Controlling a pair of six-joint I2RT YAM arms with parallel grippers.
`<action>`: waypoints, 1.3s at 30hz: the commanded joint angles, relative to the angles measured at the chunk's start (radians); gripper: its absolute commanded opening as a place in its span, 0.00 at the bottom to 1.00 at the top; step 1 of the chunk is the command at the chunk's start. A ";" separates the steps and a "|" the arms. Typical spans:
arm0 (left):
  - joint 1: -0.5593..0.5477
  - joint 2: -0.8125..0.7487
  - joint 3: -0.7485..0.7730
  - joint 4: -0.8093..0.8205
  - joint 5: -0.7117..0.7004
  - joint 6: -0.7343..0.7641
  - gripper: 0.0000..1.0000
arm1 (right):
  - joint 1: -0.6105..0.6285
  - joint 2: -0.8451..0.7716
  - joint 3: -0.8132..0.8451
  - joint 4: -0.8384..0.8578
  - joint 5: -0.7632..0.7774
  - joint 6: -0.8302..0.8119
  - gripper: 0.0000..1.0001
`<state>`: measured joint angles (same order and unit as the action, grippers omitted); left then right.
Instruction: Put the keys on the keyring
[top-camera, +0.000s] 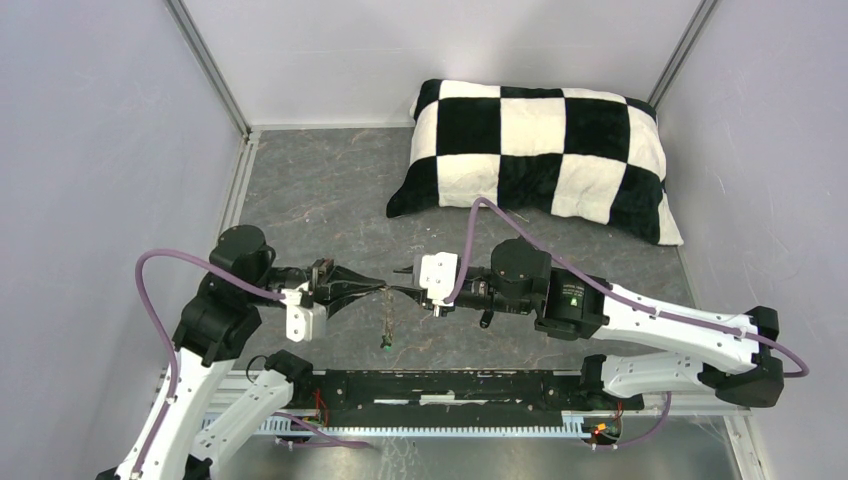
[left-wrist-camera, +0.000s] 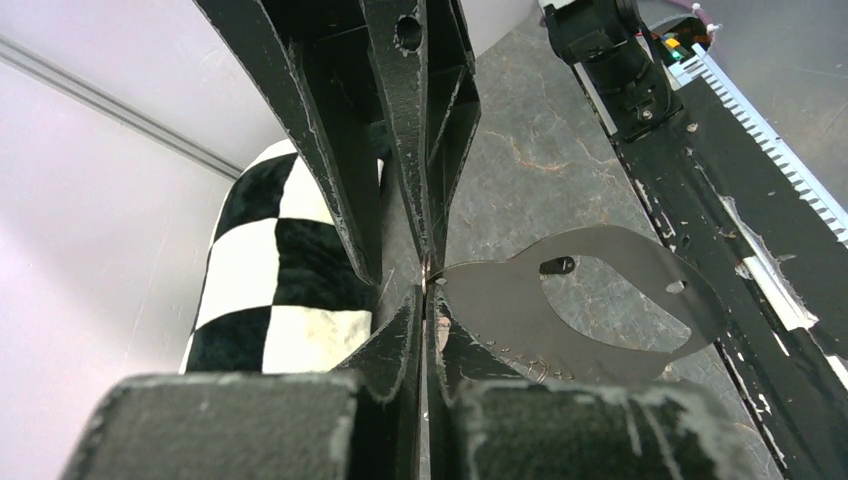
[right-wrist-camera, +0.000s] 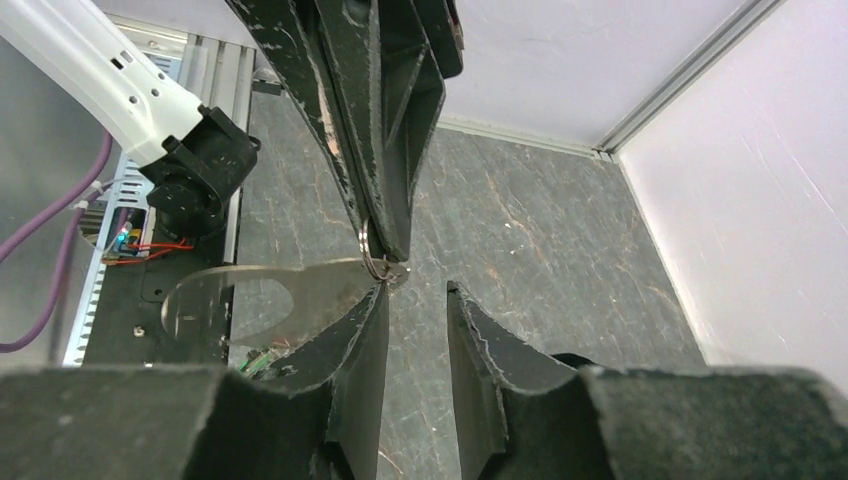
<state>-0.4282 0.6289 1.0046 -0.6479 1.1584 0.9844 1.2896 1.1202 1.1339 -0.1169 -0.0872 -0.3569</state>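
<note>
High over the mat, my two grippers meet tip to tip. My left gripper (top-camera: 385, 290) (left-wrist-camera: 432, 292) is shut on the top edge of the keyring (top-camera: 385, 318), a flat grey-brown fob (left-wrist-camera: 600, 300) (right-wrist-camera: 270, 295) that hangs edge-on below it. A thin wire ring (right-wrist-camera: 370, 250) sits at the fob's tip, right at the left gripper's fingers (right-wrist-camera: 385, 150). Beneath the fob hangs a key with a green tag (top-camera: 386, 345) (right-wrist-camera: 252, 362). My right gripper (top-camera: 407, 290) (right-wrist-camera: 418, 292) is open with nothing between its fingers. One of its fingertips (right-wrist-camera: 378, 305) touches the fob's tip.
A black-and-white checked pillow (top-camera: 540, 155) (left-wrist-camera: 270, 270) lies at the back right of the grey mat (top-camera: 320, 200). The black base rail (top-camera: 450, 385) runs along the near edge. White walls close in on three sides.
</note>
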 joint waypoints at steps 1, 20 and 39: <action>-0.003 0.018 0.018 0.021 0.022 0.018 0.02 | 0.008 -0.019 -0.013 0.092 -0.042 0.040 0.33; -0.003 0.045 0.007 -0.008 -0.090 -0.004 0.02 | 0.034 0.066 0.120 -0.062 0.099 -0.030 0.35; -0.004 0.020 0.001 -0.022 -0.061 -0.017 0.05 | 0.049 0.085 0.125 -0.073 0.145 -0.035 0.01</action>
<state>-0.4286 0.6670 1.0000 -0.6872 1.0515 0.9833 1.3357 1.2446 1.2896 -0.2726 0.0257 -0.3981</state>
